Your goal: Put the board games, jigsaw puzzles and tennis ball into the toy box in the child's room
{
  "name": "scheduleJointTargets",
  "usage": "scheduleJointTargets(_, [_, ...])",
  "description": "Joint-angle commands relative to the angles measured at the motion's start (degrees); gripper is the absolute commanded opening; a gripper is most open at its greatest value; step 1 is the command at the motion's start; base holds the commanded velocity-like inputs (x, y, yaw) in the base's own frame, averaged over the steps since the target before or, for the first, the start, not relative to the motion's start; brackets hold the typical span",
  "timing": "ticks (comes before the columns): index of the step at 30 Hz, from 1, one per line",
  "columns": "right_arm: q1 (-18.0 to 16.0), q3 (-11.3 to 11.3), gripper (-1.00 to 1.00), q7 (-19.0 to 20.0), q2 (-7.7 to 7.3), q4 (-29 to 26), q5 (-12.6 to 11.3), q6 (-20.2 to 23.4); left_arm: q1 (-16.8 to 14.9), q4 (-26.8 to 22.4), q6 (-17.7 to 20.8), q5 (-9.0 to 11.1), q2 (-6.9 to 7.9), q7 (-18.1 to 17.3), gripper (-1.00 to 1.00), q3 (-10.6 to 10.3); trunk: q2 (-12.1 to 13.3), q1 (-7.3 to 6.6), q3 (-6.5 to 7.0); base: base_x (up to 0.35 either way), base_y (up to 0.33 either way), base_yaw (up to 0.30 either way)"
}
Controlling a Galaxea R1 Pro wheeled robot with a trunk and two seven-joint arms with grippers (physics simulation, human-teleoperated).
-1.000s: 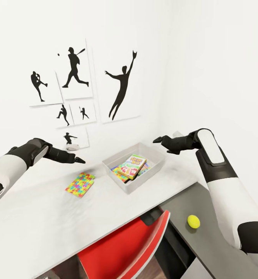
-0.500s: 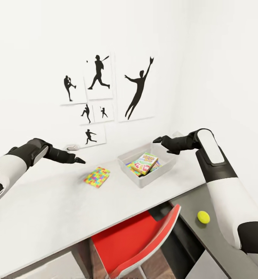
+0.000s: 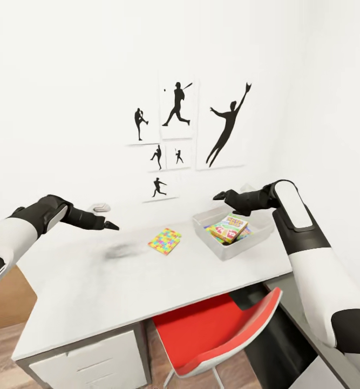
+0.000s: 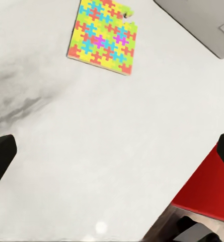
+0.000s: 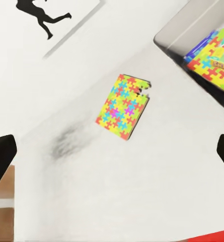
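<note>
Puzzle (image 3: 165, 240) lay flat on the table (image 3: 120, 286) at frame centre, between both arms, its long axis running diagonally toward the toy box (image 3: 255, 237) at centre right. Left gripper (image 3: 110, 225) hung left of the puzzle and looked the nearer; right gripper (image 3: 218, 195) hung by the box's far-left edge. Both wrist views showed fingers spread wide at the frame edges, holding nothing. Board games (image 3: 229, 228) already sat inside the box. A left-arm reach seemed likeliest.

The toy box (image 5: 192, 30) is cut off at the right wrist view's upper right corner (the printed lettering (image 3: 235, 221) on the game inside is cut off by the frame edge).
</note>
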Motion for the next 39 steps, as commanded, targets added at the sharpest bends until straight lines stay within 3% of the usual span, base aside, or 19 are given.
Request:
scheduleJointTargets(1, [-0.1,0.1,1.00,-0.6,-0.06,-0.1,-0.6,0.0,0.0,-0.1,0.3,0.3,0.03,-0.1,1.00,-0.3,-0.1,0.02,-0.09,-0.022,0.026,0.278])
scheduleJointTargets(10, [0.6,0.1,1.00,-0.6,0.16,0.1,-0.4,0.0,0.8,0.0,0.3,0.3,0.21,0.0,1.00,-0.3,-0.1,0.02,-0.06,-0.004,0.004,0.110])
scheduleJointTargets(15, [-0.3,0.6,1.00,-2.2,1.43,-0.3,-1.3,-1.7,0.4,-1.5,-1.2,0.7,-0.39,0.2,1.00,0.3,-0.1,0.02,-0.06,0.000,0.080,0.000])
scheduleJointTargets(24, [2.7,2.4,1.00,-5.1,4.34,2.4,-0.4,-4.5,2.4,-1.2,-4.1,0.6,-3.32,0.9,1.00,0.3,-0.1,0.02,-0.06,-0.016,0.021,0.000])
scheduleJointTargets(39, [7.5,2.0,1.00,-9.9,4.43,2.5,-0.4,-9.1,2.5,-1.2,-8.9,0.6,-3.64,0.9,1.00,0.3,-0.1,0.02,-0.06,-0.031,0.042,0.000])
